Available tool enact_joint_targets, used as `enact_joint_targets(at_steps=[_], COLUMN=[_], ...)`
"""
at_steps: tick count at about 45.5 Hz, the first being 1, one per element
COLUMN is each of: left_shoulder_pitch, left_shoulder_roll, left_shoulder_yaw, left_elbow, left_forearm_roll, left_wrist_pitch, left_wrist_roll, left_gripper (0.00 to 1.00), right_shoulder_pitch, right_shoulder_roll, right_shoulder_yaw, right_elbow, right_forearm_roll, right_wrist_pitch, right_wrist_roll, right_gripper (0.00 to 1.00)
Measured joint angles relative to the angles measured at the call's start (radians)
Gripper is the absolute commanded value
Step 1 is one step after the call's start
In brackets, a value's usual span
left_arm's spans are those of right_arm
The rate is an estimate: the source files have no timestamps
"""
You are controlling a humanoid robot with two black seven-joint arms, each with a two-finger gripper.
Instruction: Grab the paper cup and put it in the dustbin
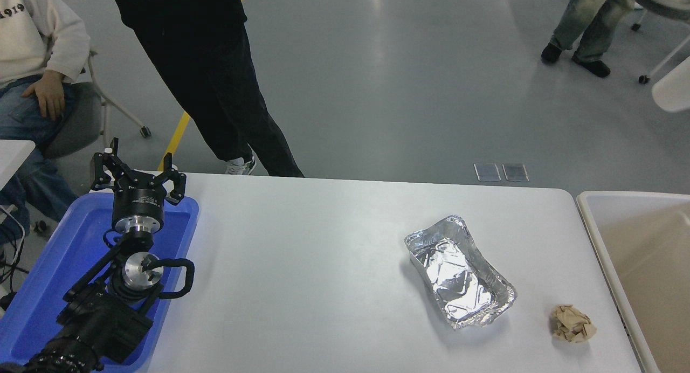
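Only part of the white paper cup (673, 91) shows, high at the picture's right edge, up in the air beyond the table's far right corner. What holds it is cut off by the edge; my right gripper is out of view. The beige dustbin (591, 211) stands against the table's right end, its inside showing nothing but bare walls. My left gripper (137, 173) is parked at the lower left over the blue tray, its fingers spread open and empty.
A silver foil tray (458, 270) lies right of the table's middle. A crumpled brown paper ball (572, 323) lies near the front right. A blue plastic tray (48, 265) sits under the left arm. A person in black stands at the far side; another sits at far left.
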Motion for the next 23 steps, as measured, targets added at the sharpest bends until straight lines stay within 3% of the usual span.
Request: enact_joint_targets(at_steps=[13, 23], left_shoulder_pitch=[0.0, 0.0], left_shoulder_roll=[0.0, 0.0], left_shoulder_yaw=[0.0, 0.0], left_elbow=[0.0, 0.0], left_forearm_roll=[0.0, 0.0], left_wrist_pitch=[0.0, 0.0], left_wrist_roll=[0.0, 0.0], left_gripper=[0.99, 0.99], right_shoulder_pitch=[-0.298, -0.626], right_shoulder_roll=[0.033, 0.144], right_shoulder_yaw=[0.189, 0.477], right_elbow=[-0.142, -0.341], right_forearm_roll=[0.27, 0.369], right_wrist_pitch=[-0.197, -0.265], right_wrist_roll=[0.007, 0.01], right_gripper=[0.0, 0.0])
